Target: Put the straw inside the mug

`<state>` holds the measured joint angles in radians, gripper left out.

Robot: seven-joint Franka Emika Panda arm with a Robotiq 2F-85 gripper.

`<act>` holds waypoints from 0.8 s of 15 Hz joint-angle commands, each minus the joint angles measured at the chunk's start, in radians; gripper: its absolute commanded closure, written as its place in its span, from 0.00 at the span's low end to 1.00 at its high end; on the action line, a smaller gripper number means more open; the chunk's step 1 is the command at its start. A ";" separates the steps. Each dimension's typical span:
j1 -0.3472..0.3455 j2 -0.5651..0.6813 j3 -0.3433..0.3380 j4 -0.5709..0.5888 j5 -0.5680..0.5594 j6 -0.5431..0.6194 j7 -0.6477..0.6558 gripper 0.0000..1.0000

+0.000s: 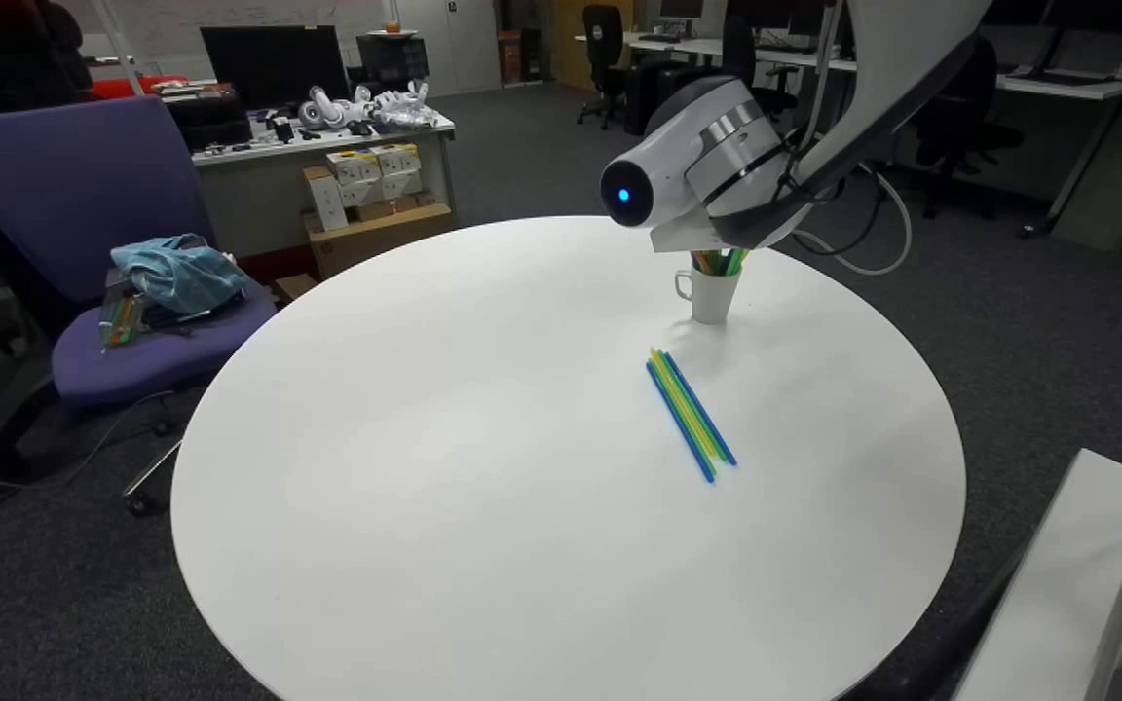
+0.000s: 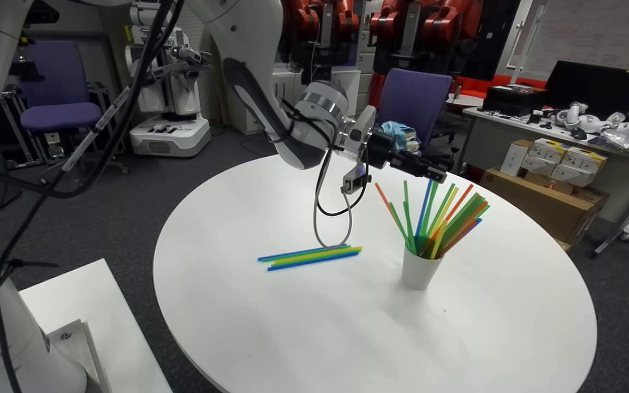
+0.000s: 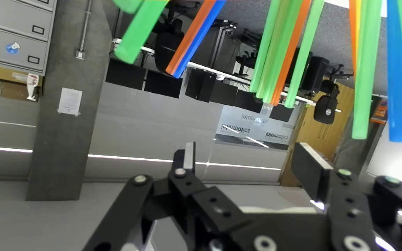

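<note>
Nearest in the wrist view, the gripper (image 3: 245,162) stands with its fingers spread, nothing between them. Near it, green straws (image 2: 465,218) fan among others from the white mug (image 2: 420,273); more green lies in a bundle (image 1: 688,414) on the round table (image 1: 425,467). Which straw is meant I cannot tell. A low swing could catch the splayed tips and topple the mug; its crowded mouth might deflect another straw.

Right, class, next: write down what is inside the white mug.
The white mug holds a bunch of green, orange, yellow and blue straws, their upper ends fanning out above it. Its wall hides their lower ends, so anything else down there cannot be seen.
</note>
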<state>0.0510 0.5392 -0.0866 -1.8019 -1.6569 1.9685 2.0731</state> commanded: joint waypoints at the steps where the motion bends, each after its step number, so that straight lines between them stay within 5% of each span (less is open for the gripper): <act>1: -0.028 -0.025 0.028 -0.014 -0.018 -0.017 0.000 0.00; 7: -0.133 -0.110 0.093 0.001 0.298 0.278 -0.246 0.00; 12: -0.160 -0.179 0.101 -0.012 0.686 0.430 -0.520 0.00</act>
<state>-0.0780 0.4253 -0.0072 -1.7796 -1.1490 2.3287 1.7071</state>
